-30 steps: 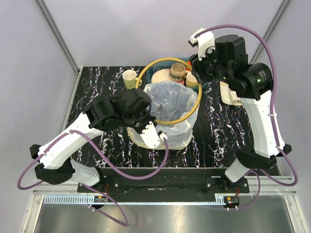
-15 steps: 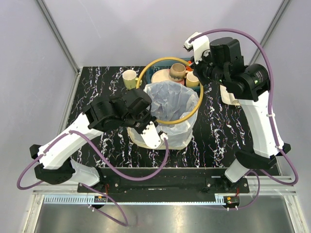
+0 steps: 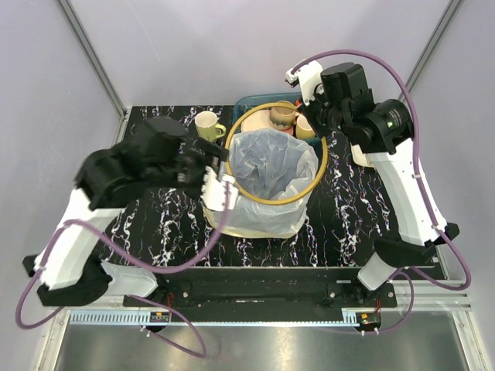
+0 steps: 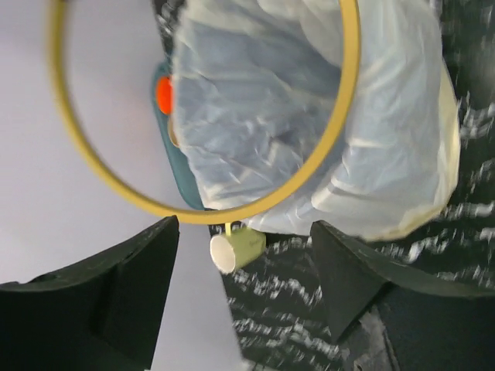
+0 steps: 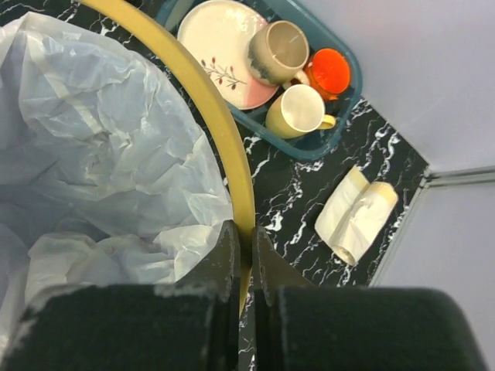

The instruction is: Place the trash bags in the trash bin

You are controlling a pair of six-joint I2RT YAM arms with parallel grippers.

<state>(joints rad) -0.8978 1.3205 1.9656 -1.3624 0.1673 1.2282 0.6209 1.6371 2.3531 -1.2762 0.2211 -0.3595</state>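
The black marbled table (image 3: 348, 224) is being occupied at its middle by the trash bin (image 3: 267, 174). The bin is being lined by the large translucent trash bag (image 3: 255, 220), whose film is being draped over the rim and down the outer wall. The yellow rim ring (image 5: 220, 131) is being held above the bin's mouth, apart from it. It is being pinched at its far right side by the right gripper (image 5: 246, 232), whose jaws are being pressed together on it. The left gripper (image 4: 244, 226) is being held spread wide at the bag's left side; whether the film is being touched cannot be told. At the far edge, a cream plate (image 5: 216, 39), two mugs and an orange cup (image 5: 329, 73) are being carried in the teal dish basket (image 3: 249, 101). The small rolled bundle of trash bags (image 5: 356, 212) is being carried by the table near its right edge, outside the bin. A pale yellow mug (image 3: 206, 124) is being carried near the far edge, left of the basket.
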